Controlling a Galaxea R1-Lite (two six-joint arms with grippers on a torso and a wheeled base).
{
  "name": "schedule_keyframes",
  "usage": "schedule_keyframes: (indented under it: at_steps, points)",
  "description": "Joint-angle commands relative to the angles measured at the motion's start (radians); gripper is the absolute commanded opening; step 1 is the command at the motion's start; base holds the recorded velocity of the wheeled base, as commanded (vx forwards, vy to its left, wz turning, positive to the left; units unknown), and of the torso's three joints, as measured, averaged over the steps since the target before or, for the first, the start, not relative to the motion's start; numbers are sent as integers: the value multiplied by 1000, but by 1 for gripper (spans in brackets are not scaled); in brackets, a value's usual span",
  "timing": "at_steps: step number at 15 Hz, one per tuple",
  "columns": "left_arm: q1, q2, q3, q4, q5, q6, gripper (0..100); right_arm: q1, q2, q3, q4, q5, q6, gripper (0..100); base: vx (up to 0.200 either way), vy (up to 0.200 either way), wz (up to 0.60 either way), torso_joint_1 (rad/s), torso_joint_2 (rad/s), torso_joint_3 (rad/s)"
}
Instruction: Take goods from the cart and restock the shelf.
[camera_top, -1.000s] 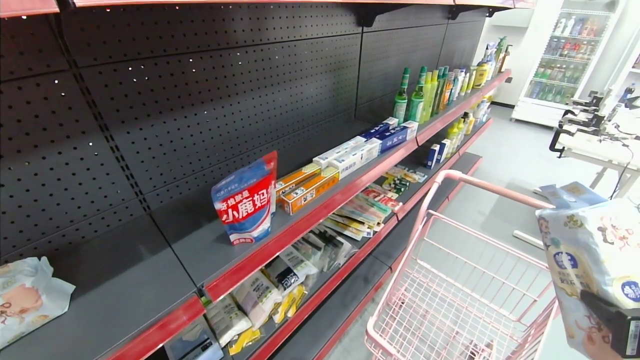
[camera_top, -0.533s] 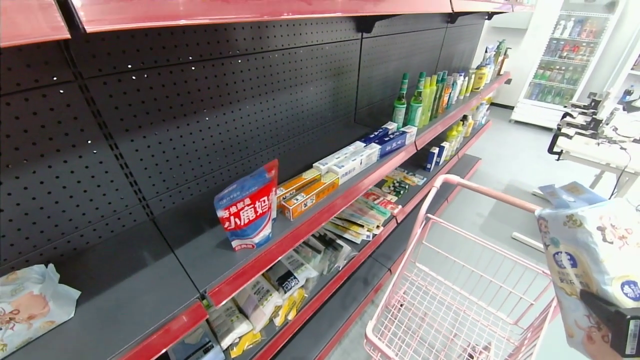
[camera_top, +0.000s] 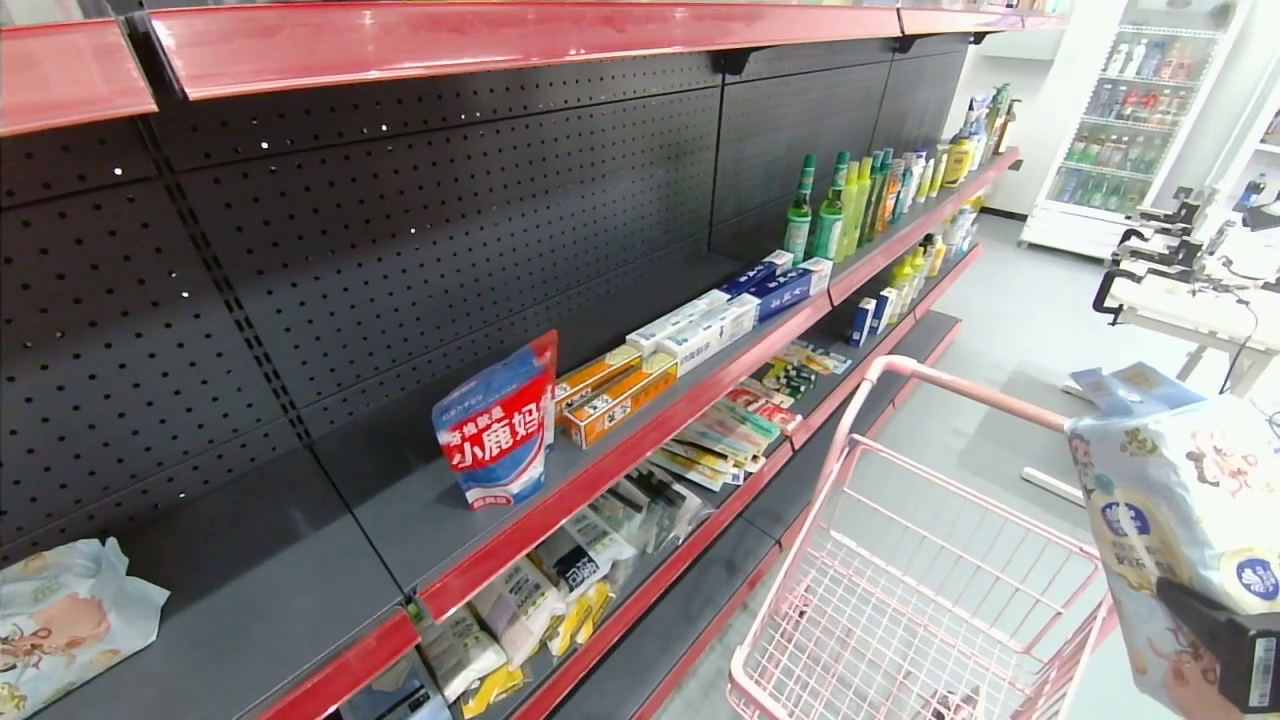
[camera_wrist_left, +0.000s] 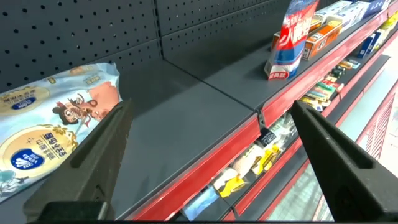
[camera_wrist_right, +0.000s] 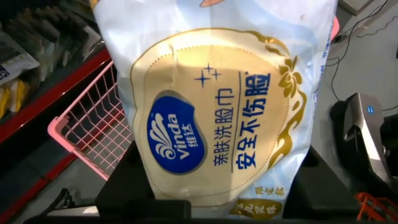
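Right hand (camera_wrist_right: 224, 193) clamps tissue pack (camera_top: 1170, 500) by the cart (camera_top: 900, 600); left hand (camera_wrist_left: 211, 162) gapes empty. Carry it level onto bare shelf (camera_top: 300, 570), beside the other pack (camera_top: 60, 620).

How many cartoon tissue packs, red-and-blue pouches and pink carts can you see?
Cartoon tissue packs: 2
Red-and-blue pouch: 1
Pink cart: 1
Total: 4
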Motion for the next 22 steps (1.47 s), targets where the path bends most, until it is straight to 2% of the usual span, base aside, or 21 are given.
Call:
schedule_keyframes:
  at_steps: [1,3,9,11,15,19,22]
  points:
    - [0,1,-1,0,0,0,100,-2,0,6,0,-3,-6,0,0,0,0,0,0,0]
    - [1,1,-1,0,0,0,100,-20,-4,5,0,-2,-13,0,0,0,0,0,0,0]
    - [0,1,-1,0,0,0,100,-22,-27,31,1,-5,-27,0,0,0,600,10,2,2]
    - [1,1,1,0,0,0,100,-22,-82,47,52,-6,-45,0,0,0,600,0,10,2]
    - [0,1,-1,0,0,0,100,-22,-271,38,265,-5,-55,0,0,0,600,7,2,5]
    - [0,1,1,0,0,0,100,-22,-319,34,278,-6,-56,0,0,0,600,2,0,2]
    - [0,1,1,0,0,0,100,-20,-337,32,276,-3,-59,0,0,0,0,0,0,0]
